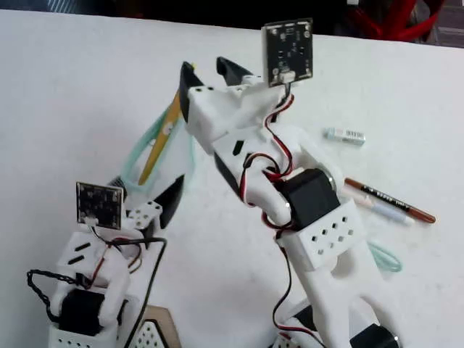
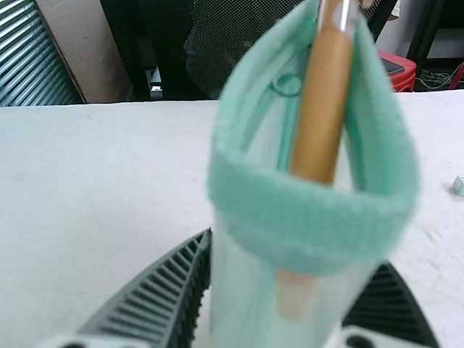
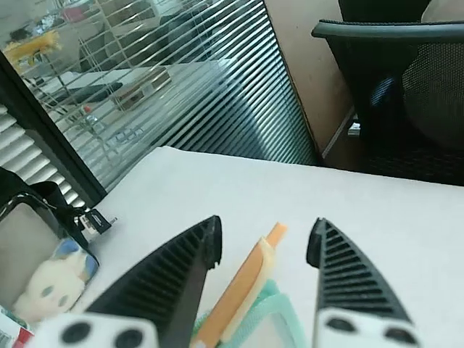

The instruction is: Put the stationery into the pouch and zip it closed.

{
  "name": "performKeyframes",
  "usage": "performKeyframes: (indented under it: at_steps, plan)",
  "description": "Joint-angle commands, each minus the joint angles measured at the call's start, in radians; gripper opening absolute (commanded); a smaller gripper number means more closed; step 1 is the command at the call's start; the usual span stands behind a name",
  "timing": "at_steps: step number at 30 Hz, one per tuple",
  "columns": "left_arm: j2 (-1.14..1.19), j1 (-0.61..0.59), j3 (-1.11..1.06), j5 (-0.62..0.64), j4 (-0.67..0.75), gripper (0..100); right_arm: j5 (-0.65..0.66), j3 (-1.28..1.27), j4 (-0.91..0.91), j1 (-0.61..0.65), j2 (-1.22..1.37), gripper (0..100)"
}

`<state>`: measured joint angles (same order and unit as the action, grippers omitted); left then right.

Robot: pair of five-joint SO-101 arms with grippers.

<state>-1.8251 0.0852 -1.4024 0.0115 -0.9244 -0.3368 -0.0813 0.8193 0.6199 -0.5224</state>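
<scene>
A clear pouch with a mint-green rim [image 1: 154,148] is held up above the white table [image 1: 65,109]. My left gripper [image 1: 145,194] is shut on its near end, and the rim [image 2: 312,217] rises between the black fingers [image 2: 156,304]. An orange stick-like item [image 2: 319,109] stands in the pouch mouth, its far end poking out [image 1: 165,134]. My right gripper [image 1: 210,72] hangs open over that far end. The orange tip [image 3: 254,279] sits between its spread fingers [image 3: 181,268], touching neither. A brown pen [image 1: 391,201], a white pen [image 1: 386,212] and a small white eraser [image 1: 344,135] lie to the right.
A mint cord loop [image 1: 386,258] lies beside the right arm's base. A small box with a plush-toy picture [image 3: 40,279] stands at the table's edge. Beyond the far edge are a black chair [image 3: 391,80] and window blinds.
</scene>
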Motion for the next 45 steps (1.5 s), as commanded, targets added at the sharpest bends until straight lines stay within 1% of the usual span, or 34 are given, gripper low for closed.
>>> performKeyframes:
  at_steps: [1,6,8,12,15,17,21,24,30,32,35,37,40,43,45]
  plan:
    - [-0.002,-0.001,0.003,0.002,0.025,29,-0.034,0.032,0.010,0.013,0.018,20.5]
    - [-0.002,-0.002,0.003,0.002,0.025,29,-0.035,0.143,0.104,0.036,0.137,20.5]
    - [-0.002,-0.002,0.003,0.002,0.025,29,-0.069,0.199,0.154,0.038,0.186,20.4]
    - [-0.002,-0.004,0.003,0.002,0.025,29,-0.126,0.296,0.216,0.008,0.278,20.2]
    - [-0.002,-0.004,0.003,0.002,0.025,29,-0.127,0.339,0.246,-0.004,0.318,19.8]
    - [-0.002,-0.002,0.003,0.002,0.025,29,-0.127,0.356,0.259,-0.004,0.331,15.9]
    - [-0.002,-0.002,0.003,0.002,0.025,29,-0.118,0.362,0.255,-0.004,0.329,1.8]
    - [-0.002,-0.002,0.003,0.002,0.025,29,-0.118,0.361,0.257,0.002,0.306,3.2]
    - [-0.002,-0.002,0.003,0.005,0.025,29,-0.117,0.353,0.274,0.004,0.217,1.9]
    - [-0.002,-0.004,0.003,0.006,0.025,29,-0.080,0.353,0.302,0.028,0.194,1.9]
    - [-0.002,-0.002,0.003,0.008,0.025,29,0.048,0.353,0.344,0.125,0.182,1.9]
    - [-0.002,-0.004,0.005,0.008,0.025,29,0.109,0.353,0.374,0.194,0.179,1.9]
    - [-0.002,-0.005,0.005,0.008,0.025,29,0.137,0.353,0.403,0.248,0.173,2.0]
    - [-0.002,-0.007,0.005,0.008,0.025,29,0.137,0.353,0.423,0.254,0.180,2.2]
    - [-0.002,-0.007,0.005,0.008,0.025,29,0.137,0.351,0.443,0.254,0.180,5.2]
